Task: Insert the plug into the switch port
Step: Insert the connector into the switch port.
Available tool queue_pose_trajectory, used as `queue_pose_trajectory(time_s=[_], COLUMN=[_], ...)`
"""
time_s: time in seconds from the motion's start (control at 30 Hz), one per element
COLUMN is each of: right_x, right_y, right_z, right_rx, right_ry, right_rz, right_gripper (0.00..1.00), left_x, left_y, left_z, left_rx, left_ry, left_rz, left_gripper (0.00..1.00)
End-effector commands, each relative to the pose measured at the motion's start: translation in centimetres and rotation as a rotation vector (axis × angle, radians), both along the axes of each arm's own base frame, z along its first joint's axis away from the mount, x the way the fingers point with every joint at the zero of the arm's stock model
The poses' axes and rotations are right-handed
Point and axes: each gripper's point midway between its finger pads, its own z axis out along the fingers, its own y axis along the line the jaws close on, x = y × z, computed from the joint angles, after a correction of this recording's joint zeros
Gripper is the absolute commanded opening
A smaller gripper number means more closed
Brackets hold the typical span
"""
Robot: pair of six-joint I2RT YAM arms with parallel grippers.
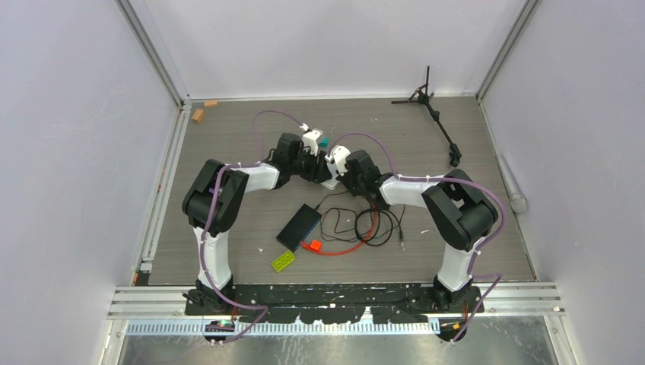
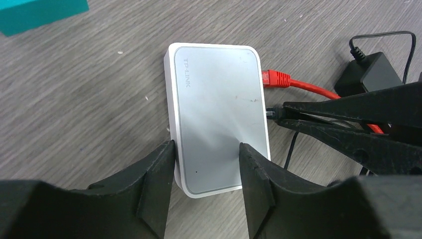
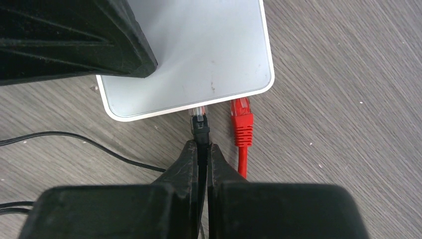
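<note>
Red plug point(image 3: 242, 119) sits at the port edge of the white switch point(image 3: 209, 50), seemingly seated, while my right gripper point(image 3: 200, 145) pinches a black connector point(image 3: 200, 127) beside it and my left gripper point(image 2: 206, 147) hangs half-spread over the switch, so a skewed push could slide the switch and dislodge the plug.

From high behind the near edge, looks down on the whole table point(image 1: 471, 152). From each wrist, looks close down on one shared white switch point(image 2: 219, 114).
</note>
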Motion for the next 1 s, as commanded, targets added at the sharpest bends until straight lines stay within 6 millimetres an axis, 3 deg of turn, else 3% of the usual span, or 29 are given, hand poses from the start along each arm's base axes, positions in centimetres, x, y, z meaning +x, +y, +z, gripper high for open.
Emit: queue_pose_trajectory(time_s=[0.0,0.17,0.47,0.77,0.97], right_x=[2.0,0.6,0.4,0.4,-1.1], right_y=[4.5,3.6,3.2,3.1,3.2], right_z=[7.8,6.2,4.3,2.4,1.8], right_rx=[0.238,0.223,0.192,0.149,0.13], right_ry=[-0.22,-0.179,-0.138,-0.037,0.056], right_rz=[0.079,0.073,0.055,0.024,0.053], right_gripper=[0.0,0.0,0.0,0.0,0.01], left_x=[-4.1,-1.6,3.3,3.4,3.1], left_y=[-1.2,0.7,0.8,1.1,1.7], left_z=[1.1,2.7,3.6,0.5,-0.9], left_rx=[-0.069,-0.119,-0.163,-0.106,-0.071], left_ry=[0.083,0.013,0.012,0.122,0.168], left_rz=[-0.068,0.044,0.067,0.058,0.082], left_gripper=[0.52,0.6,0.67,0.64,0.58])
